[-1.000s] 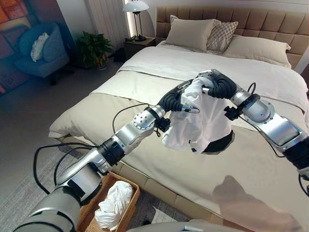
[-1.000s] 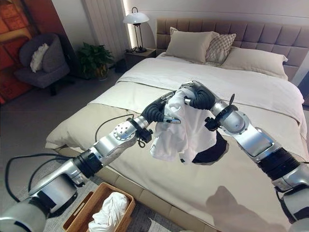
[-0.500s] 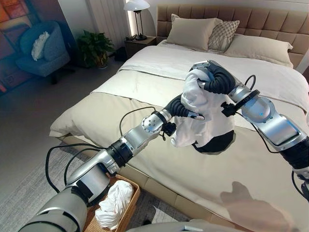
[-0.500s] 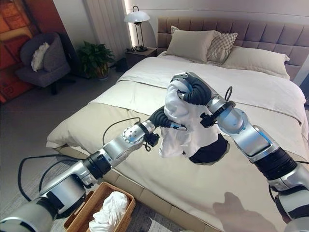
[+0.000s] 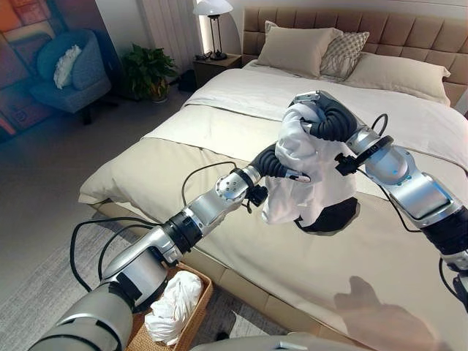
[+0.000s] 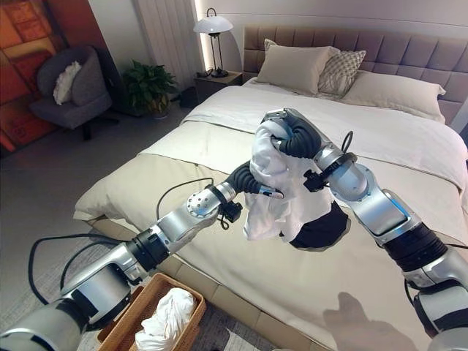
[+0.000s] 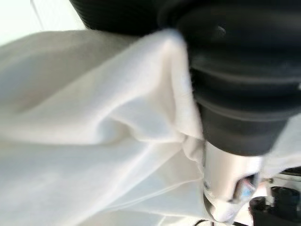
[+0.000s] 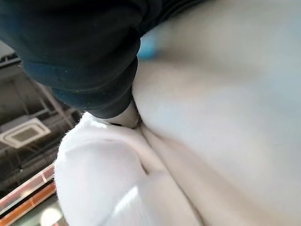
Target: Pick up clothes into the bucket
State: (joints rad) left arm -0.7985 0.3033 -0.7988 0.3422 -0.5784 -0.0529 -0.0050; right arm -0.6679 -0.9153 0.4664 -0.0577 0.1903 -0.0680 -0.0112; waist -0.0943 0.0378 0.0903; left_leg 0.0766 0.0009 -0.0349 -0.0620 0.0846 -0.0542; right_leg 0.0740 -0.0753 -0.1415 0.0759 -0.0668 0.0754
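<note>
A white garment (image 5: 307,172) is held in the air between the two hands, above the bed (image 5: 241,128). The right hand (image 5: 316,117) is seen at the top of the garment, its dark ribbed cover bent over the bunched cloth; its fingers are buried in the folds, so whether they are closed on it cannot be told. The left hand (image 5: 281,167) is placed lower and against the garment's side, with one dark-tipped finger (image 5: 298,176) laid straight across the cloth; the rest of its fingers are hidden, and its grip cannot be told either. The garment hangs below both hands in loose folds. A dark piece of clothing (image 5: 335,216) lies on the bed just beneath the hanging cloth. A wicker basket (image 6: 143,300) stands on the floor well below the left arm, beside the bed, with a crumpled white cloth (image 6: 165,317) already inside it.
</note>
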